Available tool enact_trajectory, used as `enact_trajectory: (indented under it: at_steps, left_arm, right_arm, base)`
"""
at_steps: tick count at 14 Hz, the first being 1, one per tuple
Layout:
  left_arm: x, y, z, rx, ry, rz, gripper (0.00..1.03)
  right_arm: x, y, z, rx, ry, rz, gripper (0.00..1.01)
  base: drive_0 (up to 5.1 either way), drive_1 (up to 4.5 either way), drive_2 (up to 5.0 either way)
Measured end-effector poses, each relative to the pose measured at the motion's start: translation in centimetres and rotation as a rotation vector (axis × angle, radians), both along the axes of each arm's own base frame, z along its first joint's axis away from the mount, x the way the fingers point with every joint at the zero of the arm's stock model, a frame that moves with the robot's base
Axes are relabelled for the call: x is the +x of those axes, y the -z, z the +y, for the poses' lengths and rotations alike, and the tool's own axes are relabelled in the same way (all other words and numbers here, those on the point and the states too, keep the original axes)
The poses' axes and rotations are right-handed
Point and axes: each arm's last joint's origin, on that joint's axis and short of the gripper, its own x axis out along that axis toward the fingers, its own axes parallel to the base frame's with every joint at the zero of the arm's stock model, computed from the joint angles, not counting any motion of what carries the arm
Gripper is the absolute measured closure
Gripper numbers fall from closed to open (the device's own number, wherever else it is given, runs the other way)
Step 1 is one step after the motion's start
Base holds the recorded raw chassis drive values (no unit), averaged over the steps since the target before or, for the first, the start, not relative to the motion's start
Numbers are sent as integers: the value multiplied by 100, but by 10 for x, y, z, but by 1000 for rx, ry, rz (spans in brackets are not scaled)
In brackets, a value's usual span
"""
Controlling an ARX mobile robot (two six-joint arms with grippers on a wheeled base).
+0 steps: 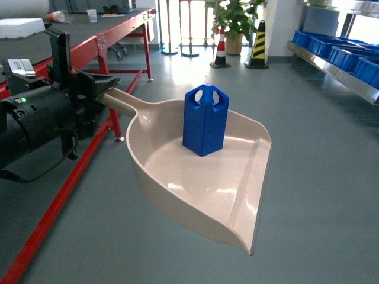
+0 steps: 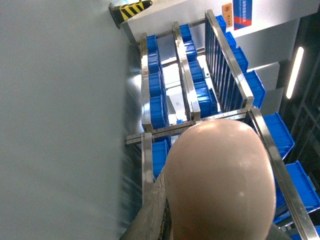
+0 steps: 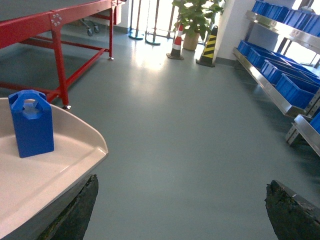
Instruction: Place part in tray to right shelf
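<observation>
Head view: left gripper [image 1: 95, 92] clamping tray [image 1: 237, 201] handle.

The head view looks forward and down from close above the tray [image 1: 201, 189], with the shelf [image 1: 331, 65] far off at upper right. The left wrist view sits tight under the tray [image 2: 220, 180], facing the shelf [image 2: 190, 100]. The right wrist view looks low across the floor, sharing tray [image 3: 50, 175], part [image 3: 31, 122] and shelf [image 3: 270, 75] with the head view.

No legible text in any view. Orange label [image 2: 227, 10] on white wall beside shelf: characters too small to read.
</observation>
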Motion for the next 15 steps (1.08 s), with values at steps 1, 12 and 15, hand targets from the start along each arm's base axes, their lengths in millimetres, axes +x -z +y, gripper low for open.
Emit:
enact_trajectory:
  at_steps: [1, 12, 15]
  left_arm:
    - [0, 0, 0, 0, 3, 2, 87]
    - [0, -1, 0, -1, 2, -5, 87]
    - [0, 0, 0, 0, 1, -1, 87]
  right_arm:
    - [0, 0, 0, 0, 0, 0, 3]
    - [0, -1, 0, 3, 0, -8, 3]
    - [0, 0, 0, 1, 0, -3, 3]
  base:
    - [4, 422, -414]
    - [-5, 414, -424]
    - [4, 424, -415]
